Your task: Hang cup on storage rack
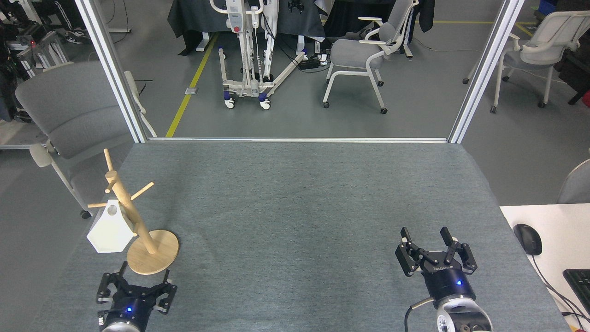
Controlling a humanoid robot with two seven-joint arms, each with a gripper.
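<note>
The cup (110, 229) hangs upside down on a left peg of the storage rack (133, 221), at the near-left of the tabletop (299, 207). Your left pincer (136, 289) is spread, empty, just near of the rack base; right pincer (435, 251) is spread, empty, near-right. Risk: swing left and you clip the base, tipping rack and cup off the close left edge. Centre and far side are wide open.

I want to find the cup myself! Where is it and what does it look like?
Look at the grey table's left edge, where a wooden storage rack stands. The cup hangs upside down on its left side: plain white, with flat angled sides.
</note>
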